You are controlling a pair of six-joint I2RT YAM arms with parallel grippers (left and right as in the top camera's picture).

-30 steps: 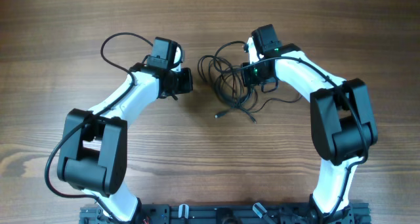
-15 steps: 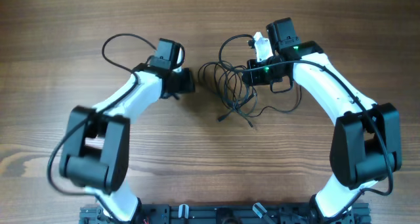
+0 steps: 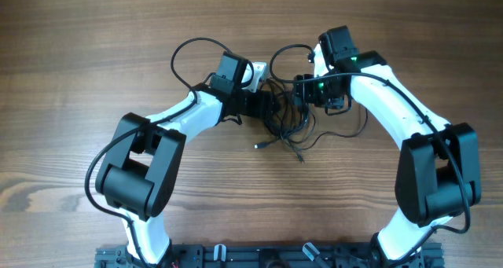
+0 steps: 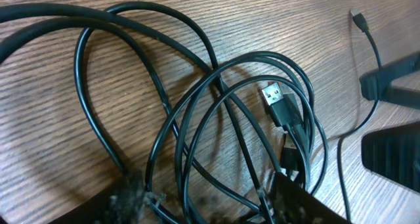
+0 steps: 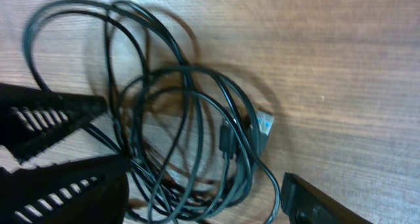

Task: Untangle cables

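The cables [image 3: 287,120] lie as a tangle of thin black loops on the wooden table between my two grippers. My left gripper [image 3: 267,104] reaches into the tangle from the left. In the left wrist view it [image 4: 210,204] stands open, with several loops [image 4: 216,119] lying between its fingers and a USB plug [image 4: 279,100] just ahead. My right gripper [image 3: 301,91] sits at the tangle's upper right. It [image 5: 203,211] is open over the same loops [image 5: 190,138], close to the plug [image 5: 262,125]. A small plug end [image 3: 259,145] trails toward the front.
The left arm's own thicker wire [image 3: 185,56] arcs behind it, and the right arm's wire [image 3: 357,125] loops beside the tangle. A black rail [image 3: 275,256] runs along the table's front edge. Bare wood [image 3: 78,79] lies on all sides.
My left arm has swung right into the tangle and its jaws have opened. The right gripper has let go and opened, staying at the tangle's upper right.
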